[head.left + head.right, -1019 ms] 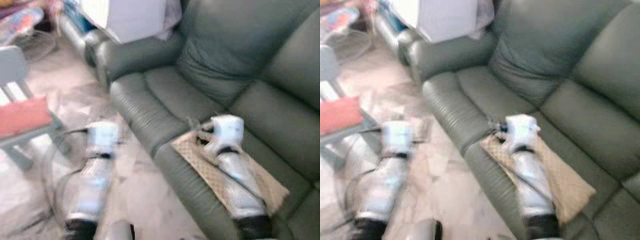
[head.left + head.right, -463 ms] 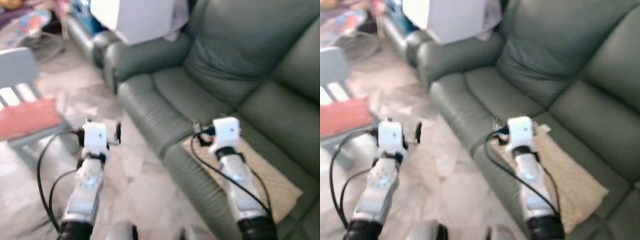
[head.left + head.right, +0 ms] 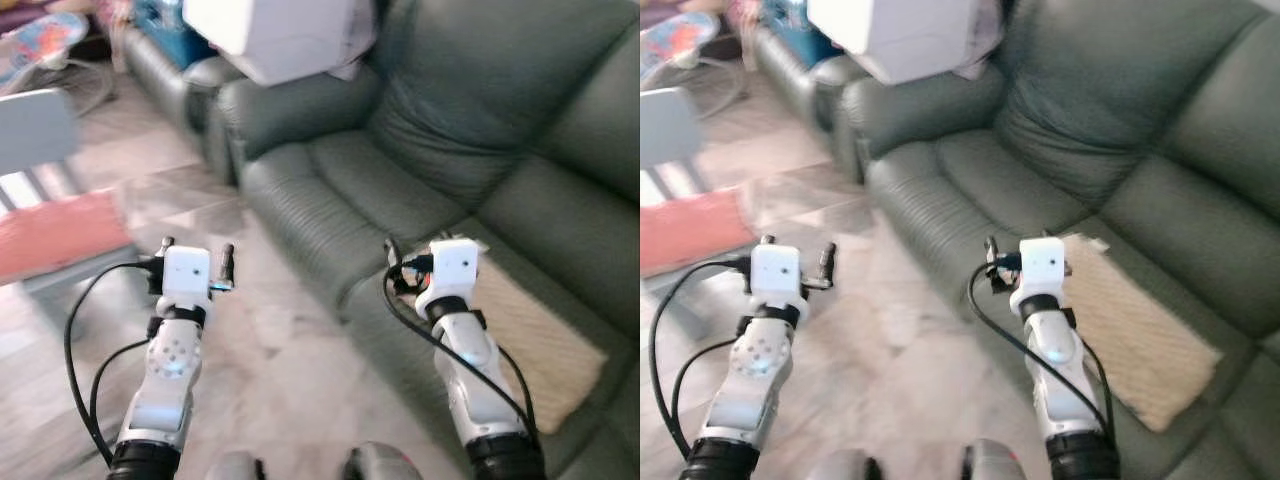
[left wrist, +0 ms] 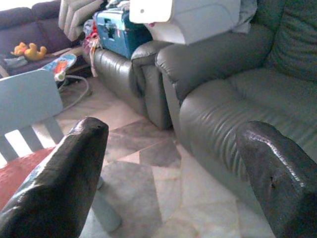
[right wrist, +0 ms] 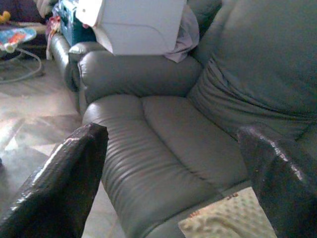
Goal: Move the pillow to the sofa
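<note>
Nearest, lower left of the head view: left end effector (image 3: 194, 266) over the tiled floor (image 3: 270, 370), spread wide, holding nothing. Lower centre-right: right end effector (image 5: 163, 163) at the front edge of the green sofa (image 3: 440, 150), likewise wide and empty. Just beyond it, beige pillow (image 3: 535, 330) lying flat on the sofa seat, long axis running from frame centre toward the lower right, near corner pointing at the gripper. Looks already delivered. Risks: snagging that corner while pulling away, dragging the pillow off the cushion edge; brushing the sofa front. Farther, upper left: a white box (image 3: 275, 35) on the armrest
</note>
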You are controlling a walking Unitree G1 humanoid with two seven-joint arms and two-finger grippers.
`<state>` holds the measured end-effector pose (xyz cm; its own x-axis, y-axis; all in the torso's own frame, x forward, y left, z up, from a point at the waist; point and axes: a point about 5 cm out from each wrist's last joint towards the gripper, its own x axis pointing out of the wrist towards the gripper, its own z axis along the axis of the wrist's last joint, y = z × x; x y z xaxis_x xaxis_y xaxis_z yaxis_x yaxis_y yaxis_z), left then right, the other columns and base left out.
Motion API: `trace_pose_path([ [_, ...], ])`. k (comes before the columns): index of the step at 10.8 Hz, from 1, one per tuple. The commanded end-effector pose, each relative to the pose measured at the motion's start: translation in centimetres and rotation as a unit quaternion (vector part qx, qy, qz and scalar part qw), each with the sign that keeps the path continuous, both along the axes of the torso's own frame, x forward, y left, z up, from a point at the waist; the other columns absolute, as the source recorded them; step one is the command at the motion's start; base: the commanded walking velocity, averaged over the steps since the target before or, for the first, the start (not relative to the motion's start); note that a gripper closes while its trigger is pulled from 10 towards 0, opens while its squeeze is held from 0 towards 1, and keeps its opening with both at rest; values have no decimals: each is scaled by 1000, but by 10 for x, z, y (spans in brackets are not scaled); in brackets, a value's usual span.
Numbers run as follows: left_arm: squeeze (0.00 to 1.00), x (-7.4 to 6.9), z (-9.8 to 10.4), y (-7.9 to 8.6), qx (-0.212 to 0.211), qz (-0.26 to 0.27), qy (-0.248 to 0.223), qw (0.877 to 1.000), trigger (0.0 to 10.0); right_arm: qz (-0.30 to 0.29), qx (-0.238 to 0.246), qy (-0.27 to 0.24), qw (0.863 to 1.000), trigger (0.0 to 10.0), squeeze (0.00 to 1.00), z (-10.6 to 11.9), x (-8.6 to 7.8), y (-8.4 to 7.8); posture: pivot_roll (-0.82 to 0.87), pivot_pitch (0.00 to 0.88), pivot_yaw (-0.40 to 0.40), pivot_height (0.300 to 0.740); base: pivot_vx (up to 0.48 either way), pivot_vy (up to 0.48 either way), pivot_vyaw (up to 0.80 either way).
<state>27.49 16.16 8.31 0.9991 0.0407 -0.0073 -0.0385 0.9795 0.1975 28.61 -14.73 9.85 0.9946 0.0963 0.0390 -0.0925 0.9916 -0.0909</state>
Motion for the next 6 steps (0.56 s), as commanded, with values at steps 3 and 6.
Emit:
trace_pose_path([
  [3, 0, 1, 3, -5, 4, -3, -4, 1000, 10000, -8, -1, 0, 1000, 10000, 0, -3, -2, -10, 19, 90, -39, 740, 0, 480, 0],
  [6, 0, 1, 3, -4, 11, 0, -5, 1000, 10000, -2, -1, -6, 1000, 10000, 0, -2, -4, -9, 18, 91, -37, 740, 0, 480, 196],
])
